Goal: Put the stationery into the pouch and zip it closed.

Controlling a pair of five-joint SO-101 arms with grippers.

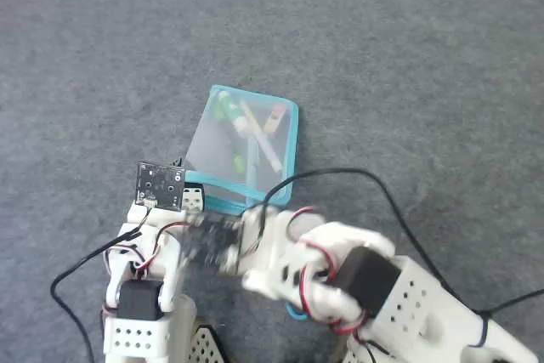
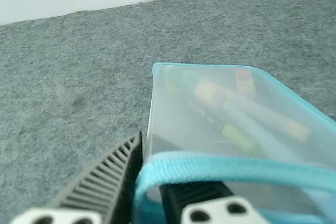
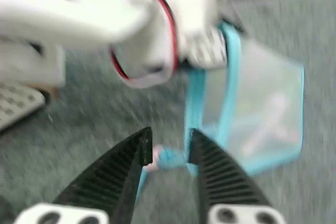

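Note:
The translucent pouch (image 1: 223, 152) with teal trim lies mid-table, holding pens and markers (image 1: 255, 135). In the left wrist view the stationery (image 2: 237, 115) shows through the pouch wall (image 2: 178, 114). My left gripper (image 2: 155, 167) is shut on the pouch's teal zipper edge (image 2: 220, 167) at the near corner, where the high view also shows the left gripper (image 1: 193, 200). My right gripper (image 3: 169, 141) is slightly open, its tips in the air, holding nothing. From above, the blurred right gripper (image 1: 212, 242) sits just in front of the pouch.
Grey carpet (image 1: 408, 82) covers the table around the pouch, with a pale wall along the far edge. The two arms crowd the near side, with black cables (image 1: 387, 193) looping over the right arm. The left arm's body (image 3: 121, 14) is close beside the right gripper.

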